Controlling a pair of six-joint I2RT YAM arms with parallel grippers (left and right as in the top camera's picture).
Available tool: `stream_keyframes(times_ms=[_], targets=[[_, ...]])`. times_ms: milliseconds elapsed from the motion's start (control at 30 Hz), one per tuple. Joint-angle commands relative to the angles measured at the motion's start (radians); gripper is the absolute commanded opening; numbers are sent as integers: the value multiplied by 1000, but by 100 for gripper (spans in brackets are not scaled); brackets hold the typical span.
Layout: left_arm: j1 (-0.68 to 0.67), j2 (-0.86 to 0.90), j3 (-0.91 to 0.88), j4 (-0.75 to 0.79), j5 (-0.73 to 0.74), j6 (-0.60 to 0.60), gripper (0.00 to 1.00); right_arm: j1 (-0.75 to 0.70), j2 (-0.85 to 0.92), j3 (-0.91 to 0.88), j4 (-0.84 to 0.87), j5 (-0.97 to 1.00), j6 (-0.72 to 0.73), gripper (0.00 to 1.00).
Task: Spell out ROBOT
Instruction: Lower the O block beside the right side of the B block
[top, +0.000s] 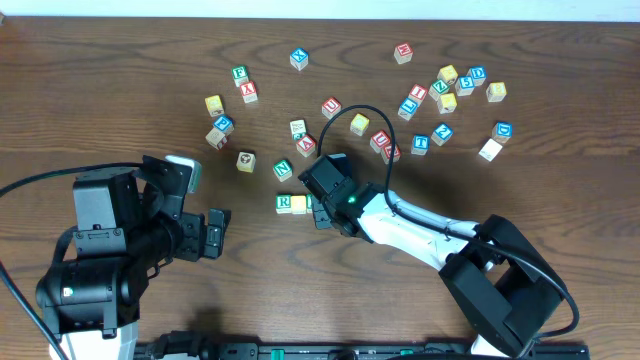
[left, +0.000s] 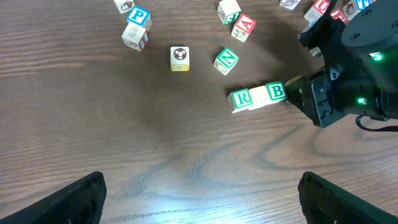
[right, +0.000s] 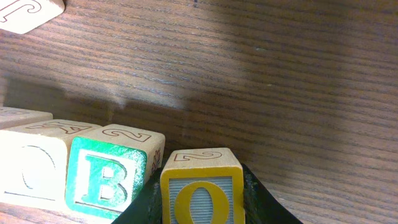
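Note:
A row of wooden letter blocks lies mid-table: a green R block (top: 283, 203) (left: 240, 98), a pale block (top: 299, 204) (left: 257, 96) touching it, then a green B block (left: 276, 92) (right: 109, 177). My right gripper (top: 322, 209) (right: 202, 202) is shut on a yellow O block (right: 200, 186) and holds it just right of the B, close beside it. In the left wrist view the right gripper (left: 317, 99) hides the held block. My left gripper (top: 215, 232) (left: 202, 205) is open and empty over bare wood, to the left of the row.
Several loose letter blocks are scattered across the back of the table, among them a green N block (top: 283, 170) (left: 226, 59) and a red A block (left: 244, 26) just behind the row. A black cable (top: 350, 115) loops above the right arm.

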Motion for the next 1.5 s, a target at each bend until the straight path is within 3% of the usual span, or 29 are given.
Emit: stream_keyframes(times_ms=[0, 533, 833, 1233, 1467], targets=[[5, -1, 8, -3, 12, 9, 97, 11, 12, 21, 0, 1, -16, 8], [5, -1, 8, -3, 12, 9, 97, 12, 12, 21, -1, -2, -16, 8], [5, -1, 8, -3, 12, 9, 97, 9, 12, 21, -48, 88, 113, 5], [5, -1, 8, -3, 12, 9, 97, 8, 12, 21, -46, 88, 119, 6], [5, -1, 8, -3, 12, 9, 97, 8, 12, 21, -42, 88, 119, 17]])
